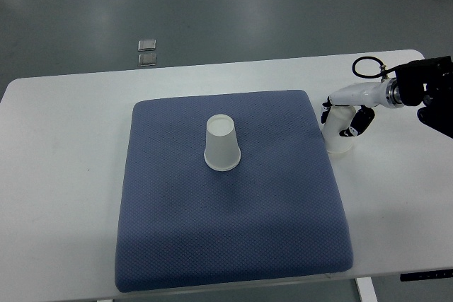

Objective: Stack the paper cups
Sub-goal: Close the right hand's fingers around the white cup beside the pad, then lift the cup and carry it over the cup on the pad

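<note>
One white paper cup (222,143) stands upside down near the middle of the blue mat (226,238). A second white paper cup (338,138) stands on the white table just off the mat's right edge. My right hand (345,115) comes in from the right edge and has its fingers wrapped around this second cup from above. The left arm does not show.
The white table (64,175) surrounds the mat on all sides, with its front edge close below the mat. Two small square metal plates (147,52) lie on the grey floor beyond the table's far edge.
</note>
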Controlling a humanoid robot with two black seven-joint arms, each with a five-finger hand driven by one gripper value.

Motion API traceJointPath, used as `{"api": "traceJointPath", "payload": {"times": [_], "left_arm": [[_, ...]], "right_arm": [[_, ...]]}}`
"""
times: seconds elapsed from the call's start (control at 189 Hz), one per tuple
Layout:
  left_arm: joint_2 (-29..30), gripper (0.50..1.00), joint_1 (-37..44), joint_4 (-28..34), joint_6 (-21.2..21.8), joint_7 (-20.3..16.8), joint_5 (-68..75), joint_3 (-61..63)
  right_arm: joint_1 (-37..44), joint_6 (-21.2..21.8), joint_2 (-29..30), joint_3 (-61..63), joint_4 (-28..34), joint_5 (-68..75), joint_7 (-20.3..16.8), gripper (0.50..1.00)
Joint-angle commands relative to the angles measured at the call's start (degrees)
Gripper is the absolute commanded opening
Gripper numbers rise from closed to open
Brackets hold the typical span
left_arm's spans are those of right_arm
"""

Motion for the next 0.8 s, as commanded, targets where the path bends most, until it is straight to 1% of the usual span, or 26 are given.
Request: {"api": "traceJointPath", "payload": {"times": [0.0, 0.296, 0.592, 0.793], "left_arm": [[0.0, 1.000, 0.0, 0.0, 0.0, 0.0, 0.0, 0.0], [0.0, 1.000, 0.0, 0.0, 0.0, 0.0, 0.0, 0.0], [0.0, 1.000, 0.0, 0.0, 0.0, 0.0, 0.0, 0.0], [0.0, 1.000, 0.0, 0.0, 0.0, 0.0, 0.0, 0.0]], "right_arm": [[0.9, 0.0, -0.1, 0.0, 0.1, 0.1, 0.2, 0.625], [5.5, 1.2, -0.8, 0.0, 0.9, 0.6, 0.2, 0.629], [7.1, 1.6, -1.0, 0.0, 1.4, 0.9, 0.4, 0.629], [11.5, 4.0, -1.0, 0.0, 4.3, 1.2, 0.4, 0.631]]}}
